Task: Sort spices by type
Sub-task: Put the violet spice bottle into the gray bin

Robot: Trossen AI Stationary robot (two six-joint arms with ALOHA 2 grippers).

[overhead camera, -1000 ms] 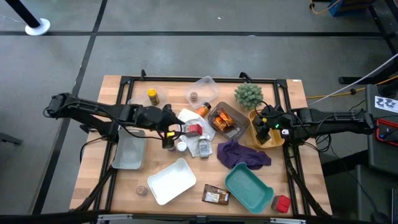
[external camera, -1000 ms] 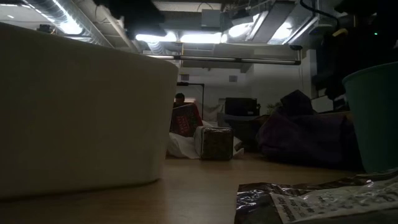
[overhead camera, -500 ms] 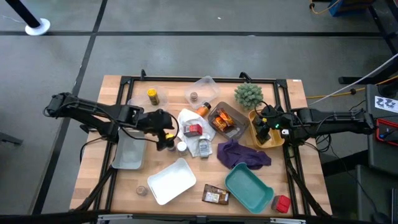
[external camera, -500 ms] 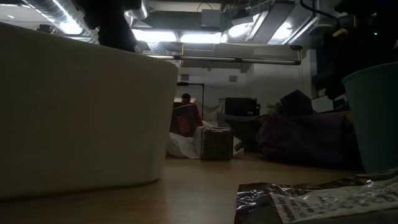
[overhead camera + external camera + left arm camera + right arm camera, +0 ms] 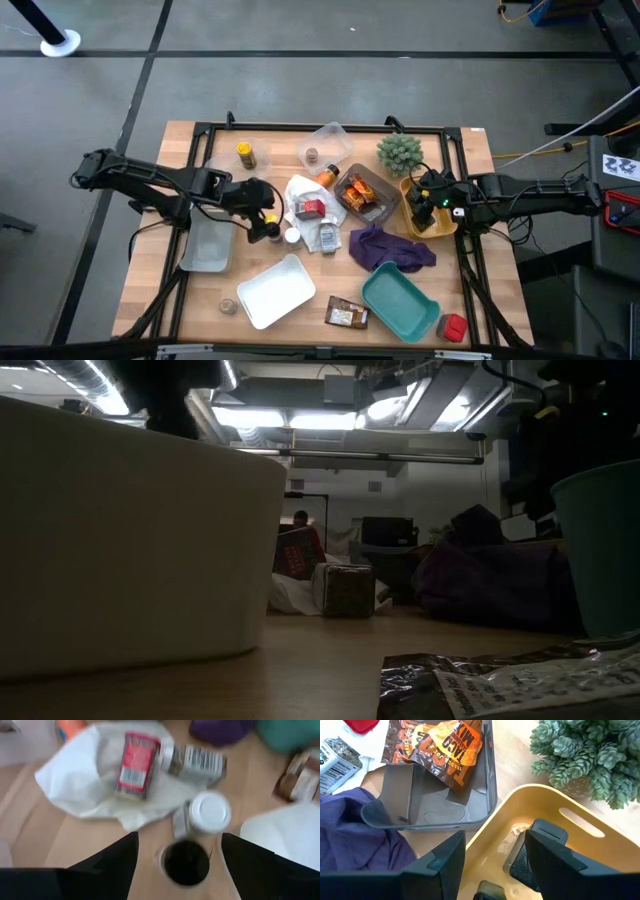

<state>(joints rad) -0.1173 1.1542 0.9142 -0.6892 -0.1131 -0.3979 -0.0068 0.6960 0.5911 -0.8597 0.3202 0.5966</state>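
My left gripper (image 5: 268, 224) (image 5: 182, 870) hangs open, pointing steeply down, its fingers on either side of a black-lidded spice jar (image 5: 186, 862) without touching it. The jar stands upright on the wood, next to a white-capped jar (image 5: 210, 812) (image 5: 291, 236). Beyond them a red box (image 5: 136, 766) and a jar on its side (image 5: 197, 761) lie on a white cloth (image 5: 305, 192). My right gripper (image 5: 428, 205) (image 5: 495, 865) waits open over the yellow tray (image 5: 580, 820), where a dark jar (image 5: 516, 862) lies.
A grey tray (image 5: 372, 213) holds orange packets (image 5: 440, 750). A spiky plant (image 5: 399, 152), a purple cloth (image 5: 390, 248), a teal tray (image 5: 400, 300), a white tray (image 5: 275, 290), a pale tray (image 5: 208, 245), a yellow jar (image 5: 245, 154), a brown packet (image 5: 346, 315) and a red box (image 5: 455, 327) are spread around.
My left gripper has drawn back a little toward the table's left edge and tipped to point more steeply down over the jars. The right arm has kept still.
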